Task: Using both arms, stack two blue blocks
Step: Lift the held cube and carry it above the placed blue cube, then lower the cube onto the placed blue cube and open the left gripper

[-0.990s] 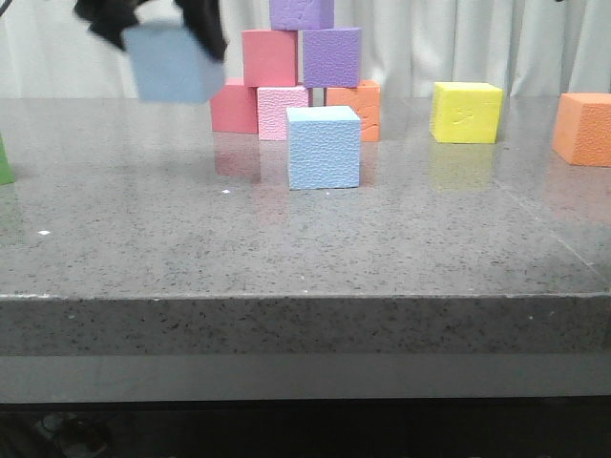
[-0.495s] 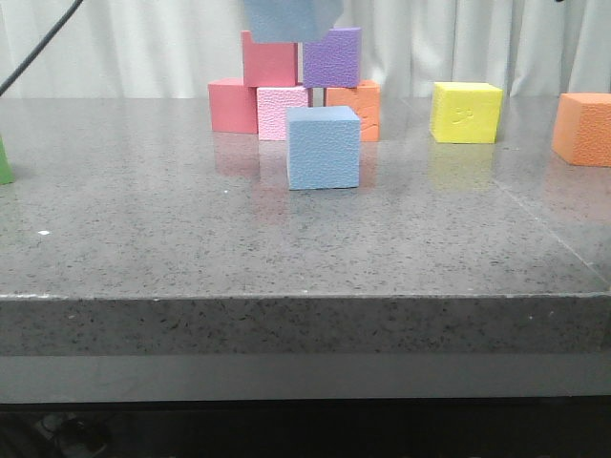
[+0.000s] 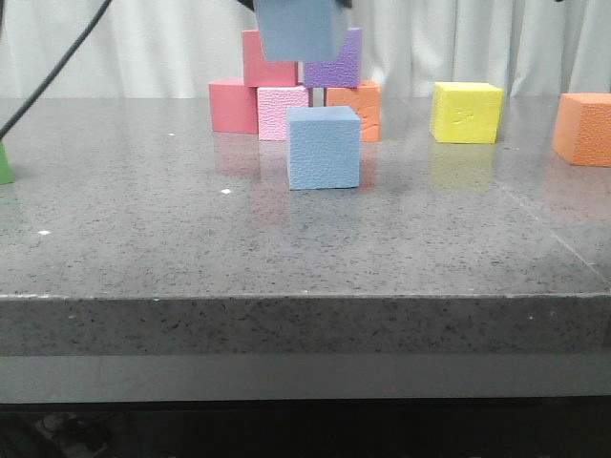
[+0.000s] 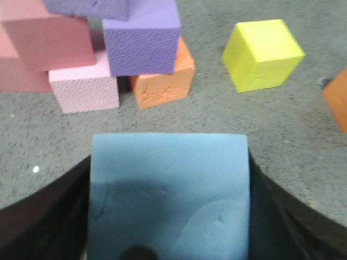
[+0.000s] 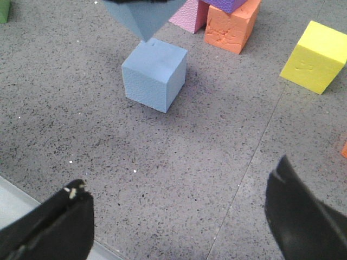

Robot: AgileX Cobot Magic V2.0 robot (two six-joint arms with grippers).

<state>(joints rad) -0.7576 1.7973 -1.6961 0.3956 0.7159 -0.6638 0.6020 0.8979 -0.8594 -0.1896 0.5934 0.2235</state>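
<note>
A pale blue block [image 3: 298,29] is held in the air at the top centre of the front view, clamped between the black fingers [image 4: 49,216] of the left gripper [image 4: 168,216]. Half a second ago it was cut off higher at the frame's edge; it has since been lowered, slightly left of the second blue block [image 3: 324,147] resting mid-frame on the grey counter [image 3: 305,248]. Placement is judged close. The right gripper [image 5: 179,216] hangs spread wide and empty over the counter.
</note>
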